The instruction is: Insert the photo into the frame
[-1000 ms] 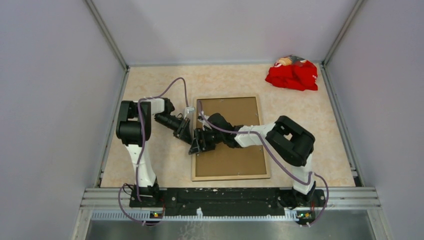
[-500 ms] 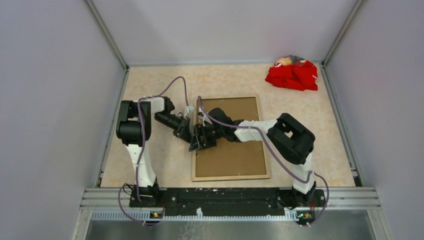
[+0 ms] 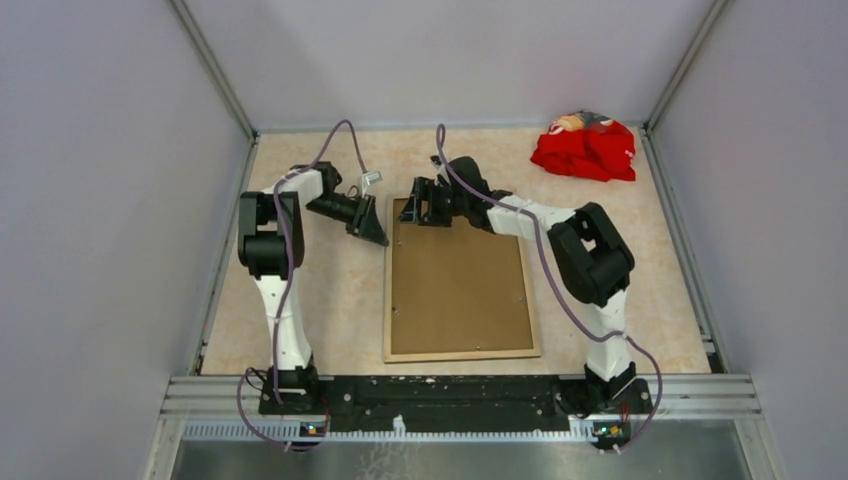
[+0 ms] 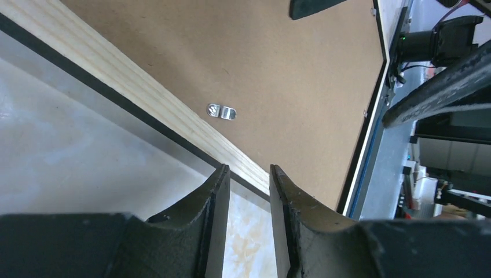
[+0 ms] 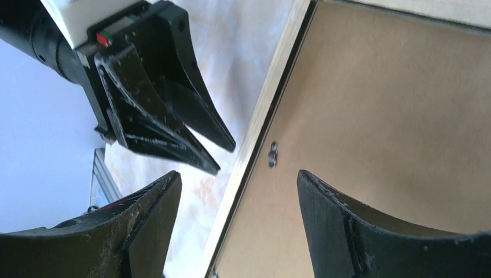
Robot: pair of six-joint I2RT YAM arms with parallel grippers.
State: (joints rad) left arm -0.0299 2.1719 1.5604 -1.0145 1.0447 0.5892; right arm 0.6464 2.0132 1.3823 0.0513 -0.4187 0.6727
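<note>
Both our arms had shifted from the frame's (image 3: 460, 353) left edge to its far-left corner, left fingers (image 4: 211, 208) slightly apart, right fingers (image 5: 341, 226) wide, both empty. We saw the frame face down on the surface (image 3: 350, 330), backing board (image 3: 458, 280) seated, photo hidden; probably the clip (image 4: 222, 110) came next.

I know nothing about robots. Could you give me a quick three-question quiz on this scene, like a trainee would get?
1. True or false: the frame lies with its black front face up.
2. What lies in the far right corner of the table? A) a red cloth B) a blue cup C) a book
3. Which stands wider open, the left claw or the right claw?
Key: 1 false, its tan wood back faces up; 2 A; 3 the right claw.
</note>
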